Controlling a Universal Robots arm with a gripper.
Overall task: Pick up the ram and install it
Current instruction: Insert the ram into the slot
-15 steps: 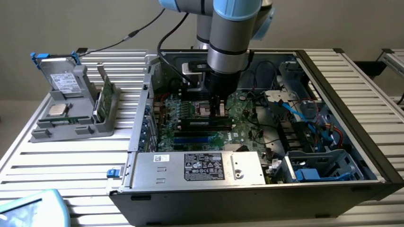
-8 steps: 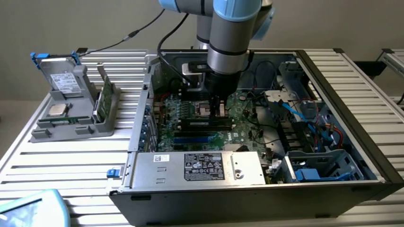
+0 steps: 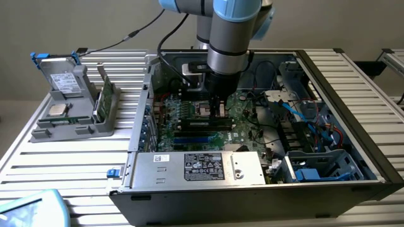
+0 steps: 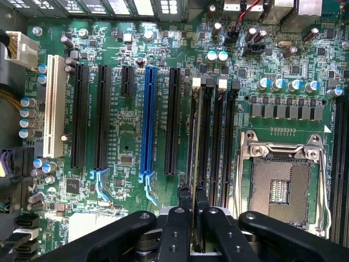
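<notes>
The case (image 3: 372, 156) lies open on the slatted surface (image 3: 63, 165), with the arm reaching down into it. Inside is the green board (image 3: 189, 113), a silver power unit (image 3: 202, 168) along the near wall, a tangle of blue and red cables (image 3: 296, 111), and a drive bay (image 3: 315, 172) with blue plastic parts towards the exterior view's right.

The hand (image 3: 221, 111) is low over the board, its fingers (image 4: 182, 218) drawn almost together on the ram (image 4: 198, 136). The ram stands on edge between them, in line with the long black memory slots (image 4: 226, 136) just beside the socket (image 4: 281, 185). I cannot tell whether it is seated in its slot. The socket's metal frame is open and holds no chip.

Further along the board run black card slots (image 4: 103, 114), one blue slot (image 4: 147, 117) and one white slot (image 4: 53, 106).

On the surface at the exterior view's left, well apart from the case, stands a grey holder (image 3: 69, 130). It carries a drive (image 3: 63, 78) with blue handles, a small silver chip (image 3: 58, 110) and a green card (image 3: 107, 97) upright on its edge.

The power unit bears a black-and-white label (image 3: 203, 166), and white print runs beside the card slots. None of it is legible.
</notes>
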